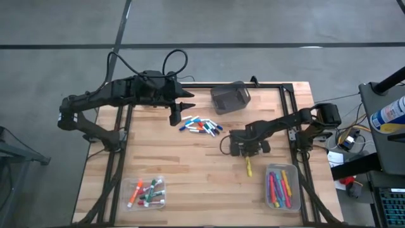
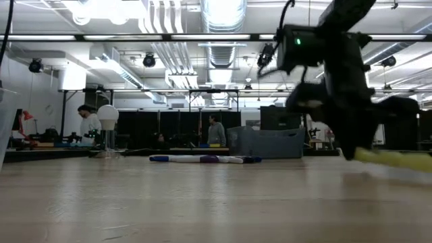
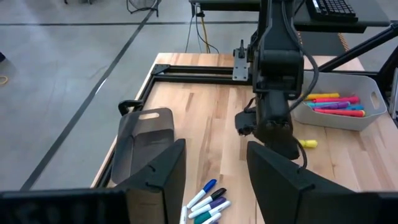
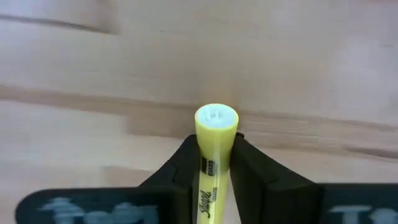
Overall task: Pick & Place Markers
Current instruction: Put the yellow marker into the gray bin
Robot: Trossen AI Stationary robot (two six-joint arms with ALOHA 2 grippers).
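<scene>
- While the right gripper (image 1: 247, 154) sits clamped on a yellow marker (image 4: 213, 163), that pen juts from between its fingers toward six o'clock in the high view, just above the table (image 1: 190, 171).
- Right wrist view: both fingers press the yellow barrel on either side, so this claw is closed around it.
- At five o'clock on the table, the right tray (image 1: 282, 187) already holds several pink, orange and yellow markers; the held one is near it, at roughly its ten o'clock.
- At seven o'clock, the left tray (image 1: 147, 193) holds a handful of orange, green and red pens.
- Near the centre, toward twelve o'clock, a loose pile (image 1: 200, 125) of mostly blue-capped markers waits unsorted.
- Left gripper (image 1: 175, 116) hovers high above the table at that pile's eleven o'clock, fingers spread, holding nothing.
- My judgement: sorting is well under way but the central pile is left.
</scene>
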